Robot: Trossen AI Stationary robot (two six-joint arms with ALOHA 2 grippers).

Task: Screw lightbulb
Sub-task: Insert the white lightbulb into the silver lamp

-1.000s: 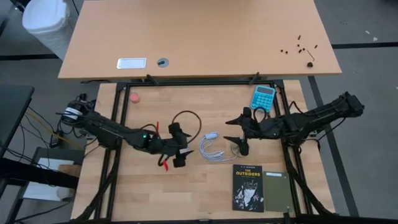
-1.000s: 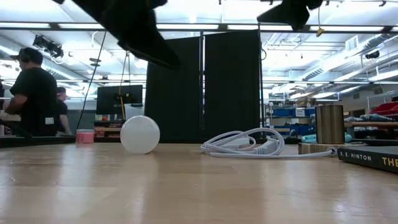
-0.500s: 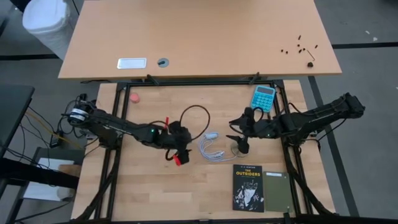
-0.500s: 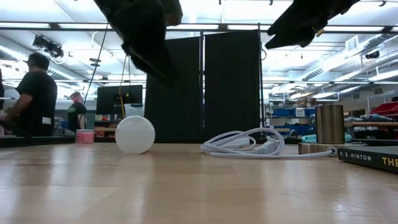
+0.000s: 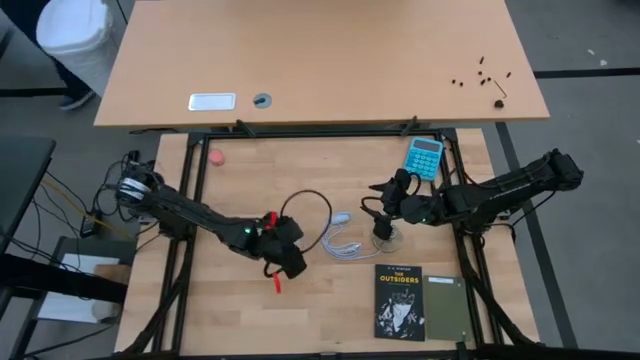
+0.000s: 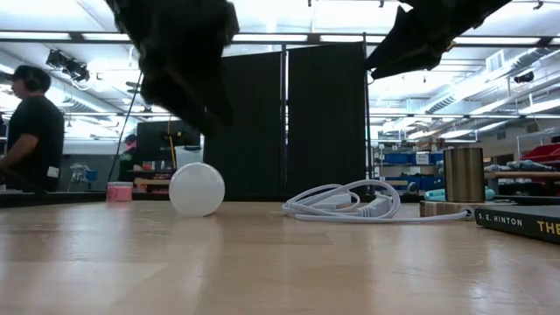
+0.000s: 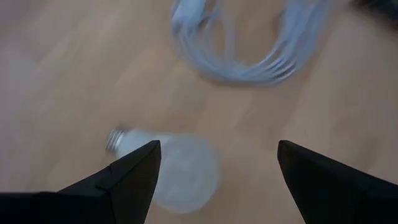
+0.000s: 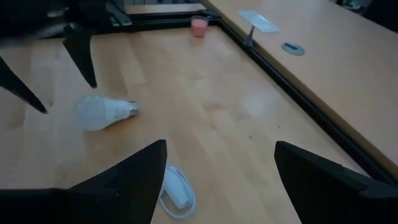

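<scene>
My left gripper [image 7: 214,168] hangs wide open, holding nothing, over the small white pear-shaped lightbulb [image 7: 169,169] lying at nine o'clock of the coiled white cable [image 7: 242,43], my right gripper [image 8: 217,171] equally wide and empty.

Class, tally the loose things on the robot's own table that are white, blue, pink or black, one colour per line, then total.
White: 2 (lightbulb, cable)
Blue: 1 (calculator)
Pink: 1 (small container)
Black: 1 (book)
Total: 5
</scene>
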